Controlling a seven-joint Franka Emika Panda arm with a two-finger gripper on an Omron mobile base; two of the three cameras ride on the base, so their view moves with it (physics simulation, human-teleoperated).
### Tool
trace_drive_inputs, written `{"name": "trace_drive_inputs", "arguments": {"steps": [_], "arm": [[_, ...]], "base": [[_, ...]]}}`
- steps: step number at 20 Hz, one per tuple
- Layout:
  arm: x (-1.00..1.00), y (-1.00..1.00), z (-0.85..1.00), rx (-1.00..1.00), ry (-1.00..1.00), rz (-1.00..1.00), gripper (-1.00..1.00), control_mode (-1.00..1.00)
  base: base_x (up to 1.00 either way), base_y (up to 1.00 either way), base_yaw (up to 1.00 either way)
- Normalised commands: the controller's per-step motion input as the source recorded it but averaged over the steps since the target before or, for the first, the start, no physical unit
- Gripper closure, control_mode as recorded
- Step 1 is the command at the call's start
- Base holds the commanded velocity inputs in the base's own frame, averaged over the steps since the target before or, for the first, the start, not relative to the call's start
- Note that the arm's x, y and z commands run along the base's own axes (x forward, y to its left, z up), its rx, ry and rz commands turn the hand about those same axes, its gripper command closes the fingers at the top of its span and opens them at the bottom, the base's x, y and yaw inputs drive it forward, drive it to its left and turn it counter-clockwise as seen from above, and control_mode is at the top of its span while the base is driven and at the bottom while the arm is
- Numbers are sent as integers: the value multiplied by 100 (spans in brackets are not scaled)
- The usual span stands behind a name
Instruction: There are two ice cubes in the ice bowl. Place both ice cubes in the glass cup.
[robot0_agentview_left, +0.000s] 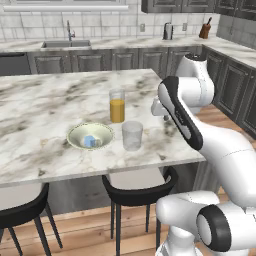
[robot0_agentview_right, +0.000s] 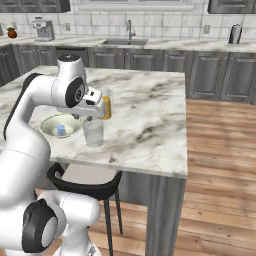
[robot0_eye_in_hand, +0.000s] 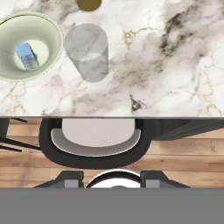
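Pale-blue ice cubes (robot0_eye_in_hand: 27, 56) are sitting together in the ice bowl (robot0_eye_in_hand: 49, 30), just left of the empty glass cup (robot0_eye_in_hand: 89, 52). Gripper (robot0_eye_in_hand: 111, 179) is hovering high, spread wide, holding nothing; it should be descending squarely over one cube.

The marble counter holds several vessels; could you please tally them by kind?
Wide shallow greenish-cream round bowl: 1
Short clear straight-sided glass tumbler: 1
Taller clear glass with orange juice: 1
Total: 3
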Motion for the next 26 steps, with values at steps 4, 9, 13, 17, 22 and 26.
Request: {"name": "trace_drive_inputs", "arguments": {"steps": [4, 9, 13, 17, 22, 26], "arm": [[-24, 14, 0, -3, -2, 2, -100, -100], [-8, 36, 0, -7, 4, 4, -100, -100], [0, 15, 0, 0, 3, 2, -100, -100], [0, 5, 0, 0, -1, 0, -100, -100], [21, 77, -1, 0, -5, -2, -100, -100], [22, 91, -6, 1, -13, -3, -100, -100]], "base": [[0, 0, 0], [0, 0, 0], [0, 0, 0], [0, 0, 0], [0, 0, 0], [0, 0, 0]]}}
